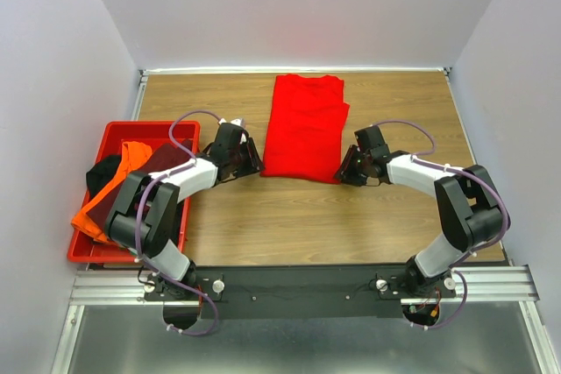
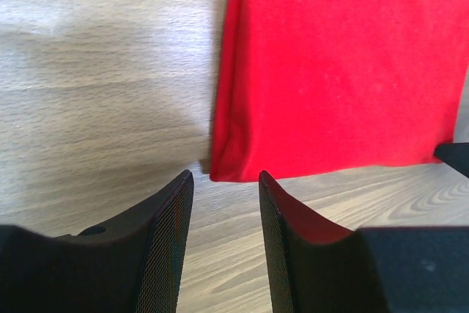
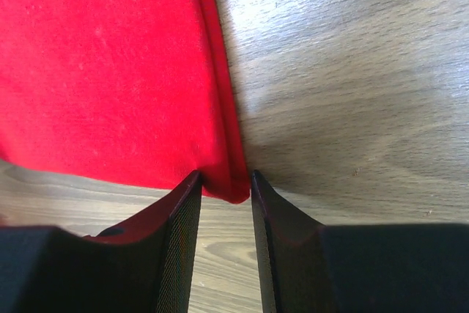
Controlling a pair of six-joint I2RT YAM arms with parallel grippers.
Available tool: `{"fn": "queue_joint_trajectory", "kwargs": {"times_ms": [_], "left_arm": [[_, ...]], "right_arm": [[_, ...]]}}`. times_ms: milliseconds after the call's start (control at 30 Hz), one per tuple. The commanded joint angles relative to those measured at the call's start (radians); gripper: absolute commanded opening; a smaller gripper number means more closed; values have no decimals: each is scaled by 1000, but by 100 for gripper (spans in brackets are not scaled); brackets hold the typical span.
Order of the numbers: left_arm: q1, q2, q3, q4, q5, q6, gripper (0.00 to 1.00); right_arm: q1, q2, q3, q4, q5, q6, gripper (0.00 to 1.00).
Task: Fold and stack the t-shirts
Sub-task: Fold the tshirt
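A wooden table [image 1: 307, 216] fills the overhead view, walled by pale panels on three sides. Two black and white robot arms are bolted at its near edge, the left arm [image 1: 162, 199] and the right arm [image 1: 456, 203], both bent inward toward the middle.

A bright red t-shirt [image 1: 305, 129] lies flat in the centre of the table towards the far edge. It is folded into a long narrow strip running from far to near.

At the left edge of the table sits a red plastic crate [image 1: 114, 133]. It holds three loose shirts in a heap: an orange t-shirt [image 1: 92, 212] hanging over its near left rim, a dark maroon t-shirt [image 1: 158, 164] across the middle, and a black t-shirt [image 1: 101, 172] at the left side.

The left fingers [image 1: 250, 162] sit just beside the near left corner of the red shirt. In the left wrist view these fingers [image 2: 165, 240] stand apart over bare wood, with the shirt's corner [image 2: 337, 71] just beyond the tips and nothing between them.

The right fingers [image 1: 346, 171] sit at the shirt's near right corner. In the right wrist view these fingers [image 3: 172, 247] stand a narrow gap apart, with the hemmed corner of the red cloth [image 3: 102, 71] lying right at the tips. Wood shows in the gap behind it.
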Motion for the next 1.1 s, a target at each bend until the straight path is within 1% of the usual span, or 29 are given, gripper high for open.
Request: {"fn": "queue_joint_trajectory", "kwargs": {"times_ms": [0, 33, 100, 300, 400, 467, 500, 567, 600, 667, 700, 733, 800, 867, 933, 967, 1033, 1067], "left_arm": [[-8, 19, 12, 40, 39, 17, 48], [-8, 42, 15, 40, 39, 18, 48], [-13, 72, 22, 40, 33, 17, 48], [-36, 128, 58, 33, 6, 0, 47], [-51, 160, 75, 27, -17, -5, 43], [-54, 166, 78, 27, -24, -8, 38], [-57, 168, 76, 23, -27, -12, 28], [-64, 169, 78, 23, -25, -19, 14], [-65, 168, 82, -1, -25, -17, 1], [-68, 154, 84, -19, -30, -9, 0], [-71, 136, 81, -41, -28, -5, 0], [-74, 122, 78, -50, -27, -2, 0], [-90, 91, 67, -72, -22, 6, 0], [-108, 34, 39, -110, -25, 6, 0], [-142, -28, -3, -147, -30, 4, 0], [-156, -50, -20, -160, -30, 0, 0], [-191, -123, -77, -187, -27, -14, 0], [-205, -150, -94, -196, -31, -34, 0]], "right_arm": [[9, 15, -12, 13, -13, 12, 40], [9, 15, -12, 13, -13, 12, 40], [7, 16, -12, 13, -16, 13, 37], [9, 24, -2, 13, -25, 15, 37], [9, 34, 5, 15, -28, 13, 37], [7, 37, 5, 15, -28, 10, 36], [9, 36, 7, 15, -28, 10, 27], [9, 36, 11, 15, -28, 7, 19], [9, 36, 13, 13, -33, 4, 12], [9, 31, 13, 13, -37, -3, 7], [9, 19, 5, 12, -49, -6, 2], [9, 8, -2, 12, -60, -13, 1], [9, -24, -27, 10, -101, -26, 0], [10, -90, -74, -2, -143, -40, 0], [24, -168, -117, -42, -192, -55, 0], [33, -194, -128, -92, -201, -60, 0], [52, -257, -156, -135, -212, -63, 1], [65, -322, -189, -172, -227, -56, 0]]}}
